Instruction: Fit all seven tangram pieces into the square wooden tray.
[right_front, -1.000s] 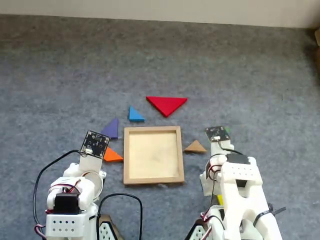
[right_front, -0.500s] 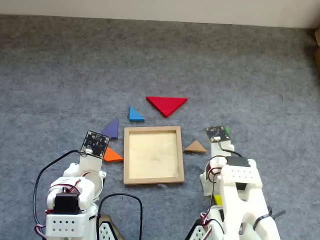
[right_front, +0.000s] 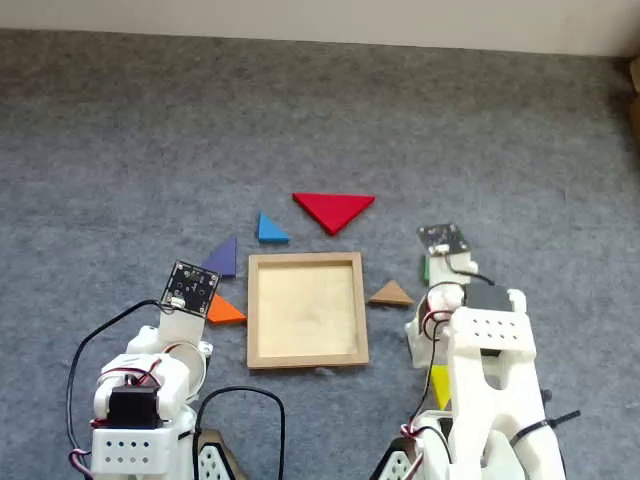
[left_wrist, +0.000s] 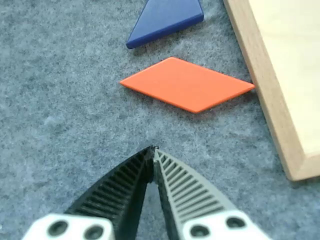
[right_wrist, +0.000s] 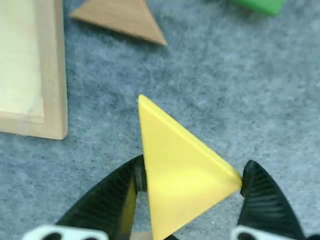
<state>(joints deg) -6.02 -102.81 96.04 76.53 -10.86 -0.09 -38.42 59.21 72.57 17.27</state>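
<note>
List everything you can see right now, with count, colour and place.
wooden tray: one, pale wood, ahead between the arms
red triangle: one, red, beyond tray
blue triangle: one, blue, beyond tray's far left corner
purple piece: one, purple, left of tray
orange parallelogram: one, orange, at tray's left edge
brown triangle: one, brown, right of tray
green piece: one, green, right of brown triangle
yellow triangle: one, yellow, in right jaws
left arm: one, white, jaws shut, empty
right arm: one, white, jaws gripping yellow triangle

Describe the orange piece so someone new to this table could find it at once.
Find the square wooden tray on the grey carpet. By its wall on the side of the left arm lies the orange piece. It is a slanted diamond; the dark blue piece beside it is a triangle.
</note>
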